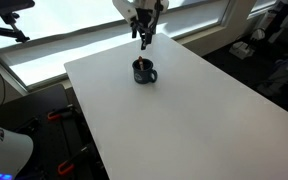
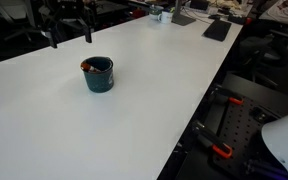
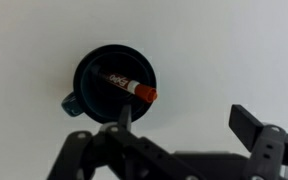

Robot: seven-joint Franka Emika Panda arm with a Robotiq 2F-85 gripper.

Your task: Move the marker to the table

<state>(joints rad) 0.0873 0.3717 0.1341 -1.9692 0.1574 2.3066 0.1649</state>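
The marker (image 3: 127, 84) is a dark stick with an orange-red cap, lying slanted inside the dark navy mug (image 3: 112, 82). The mug stands on the white table (image 3: 219, 50). In both exterior views the mug (image 1: 144, 72) (image 2: 99, 76) stands on the table (image 1: 184, 120) (image 2: 134, 125), and the marker's orange tip (image 2: 85, 67) shows at the rim. My gripper (image 3: 187, 120) is open and empty. It hangs above the mug (image 1: 144, 38) (image 2: 71, 38) without touching it. In the wrist view one finger sits by the mug's rim and the other over bare table.
A black pad (image 2: 216, 30) and small objects (image 2: 164, 14) lie at the far end of the table. A window runs behind the table (image 1: 74, 30). Dark equipment (image 1: 274, 50) stands off the table's side, with black and orange gear (image 2: 224, 130) below its edge.
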